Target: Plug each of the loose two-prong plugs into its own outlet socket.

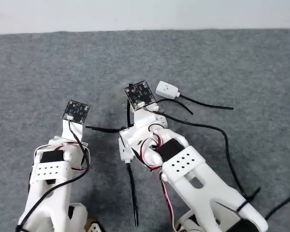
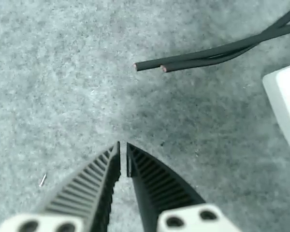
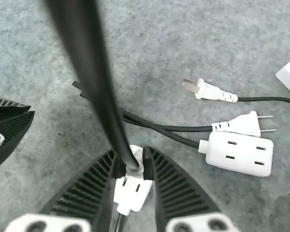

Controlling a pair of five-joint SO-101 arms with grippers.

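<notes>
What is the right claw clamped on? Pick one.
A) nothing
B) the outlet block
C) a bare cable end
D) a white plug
D: in the right wrist view the right claw is shut on a white plug, with the plug's black cable rising from between the jaws.

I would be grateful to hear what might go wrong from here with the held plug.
The black cord rising from the plug in the right gripper crosses the wrist view and may hide the outlet block during alignment. It might also twist the plug in the grip. A loose plug lies close beside the block and could get knocked or snagged.
</notes>
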